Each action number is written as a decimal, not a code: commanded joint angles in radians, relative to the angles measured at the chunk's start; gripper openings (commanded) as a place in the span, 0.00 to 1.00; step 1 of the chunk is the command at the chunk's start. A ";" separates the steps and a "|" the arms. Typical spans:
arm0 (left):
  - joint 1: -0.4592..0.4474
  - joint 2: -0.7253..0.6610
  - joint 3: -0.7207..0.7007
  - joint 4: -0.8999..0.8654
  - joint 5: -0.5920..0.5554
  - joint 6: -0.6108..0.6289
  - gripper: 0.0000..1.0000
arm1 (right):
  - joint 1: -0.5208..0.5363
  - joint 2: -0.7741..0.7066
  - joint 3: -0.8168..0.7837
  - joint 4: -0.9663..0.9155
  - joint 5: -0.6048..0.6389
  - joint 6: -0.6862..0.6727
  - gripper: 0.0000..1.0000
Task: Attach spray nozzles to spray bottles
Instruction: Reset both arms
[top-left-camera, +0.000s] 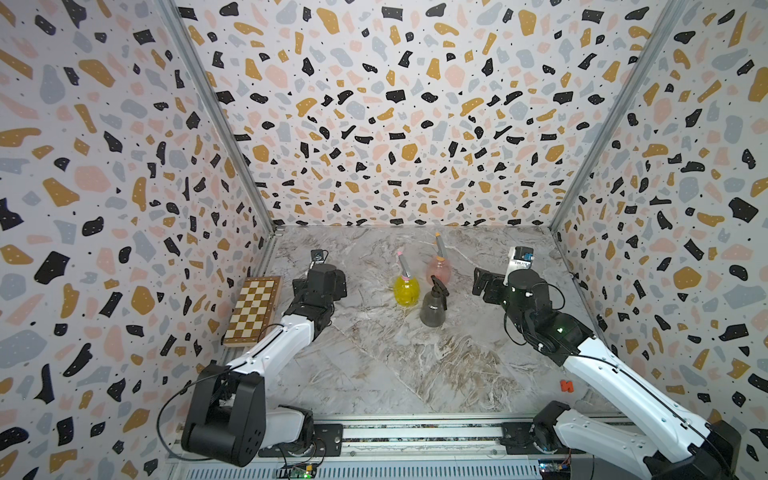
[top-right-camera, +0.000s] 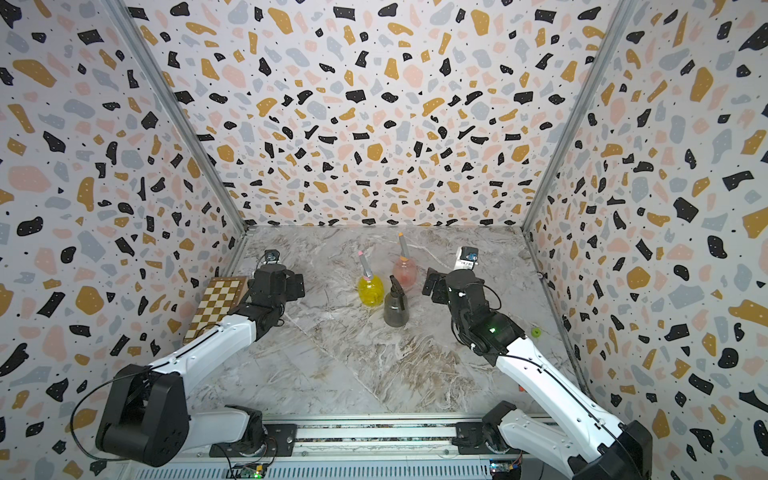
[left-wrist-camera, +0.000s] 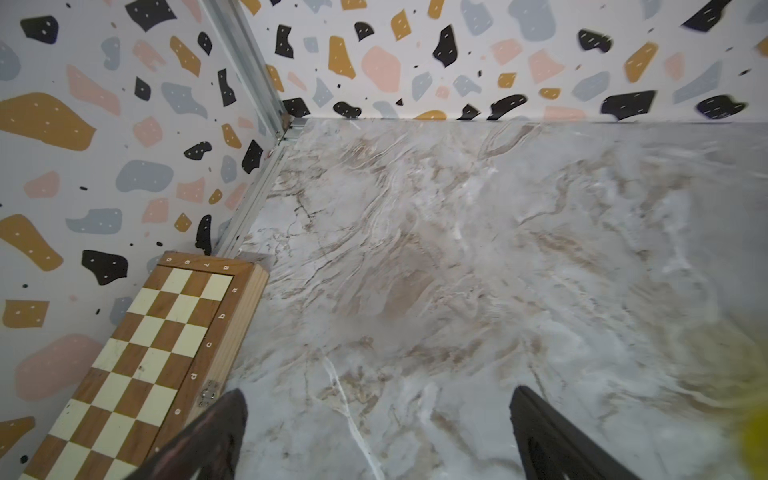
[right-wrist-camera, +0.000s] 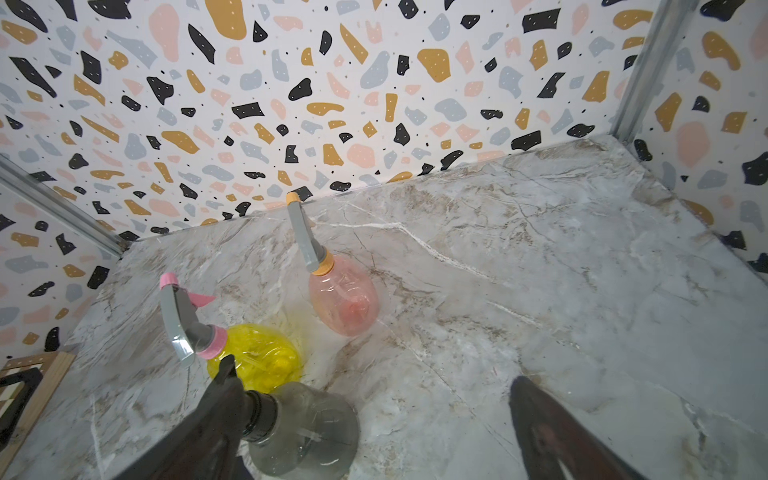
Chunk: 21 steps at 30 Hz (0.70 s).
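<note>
Black nozzle (top-left-camera: 439, 286) looks seated; ease right end effector (top-left-camera: 482, 284), spread and empty, away from grey bottle (top-left-camera: 432, 311); left end effector (left-wrist-camera: 378, 390) likewise spread.

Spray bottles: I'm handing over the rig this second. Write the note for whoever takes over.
Grippers: the left gripper is open and empty, over the table near the chessboard. The right gripper is open and empty, beside the grey bottle and apart from it in both top views.
Things: the yellow bottle, the pink bottle and the grey bottle stand upright, close together.
Done: the pink-trigger nozzle sits on yellow, the orange-trigger nozzle on pink, the black nozzle on grey.
Left: no loose nozzle in view. Whether the collars are tight cannot be told, so check.
</note>
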 joint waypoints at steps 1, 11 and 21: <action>0.054 0.046 -0.064 0.226 0.021 0.075 0.99 | -0.013 -0.013 -0.014 0.025 -0.012 0.001 0.96; 0.077 0.087 0.026 0.052 -0.065 0.030 0.99 | -0.077 -0.015 -0.045 0.046 -0.004 -0.003 1.00; 0.086 0.118 -0.080 0.185 0.001 0.086 0.99 | -0.095 -0.032 -0.084 0.103 -0.032 -0.032 1.00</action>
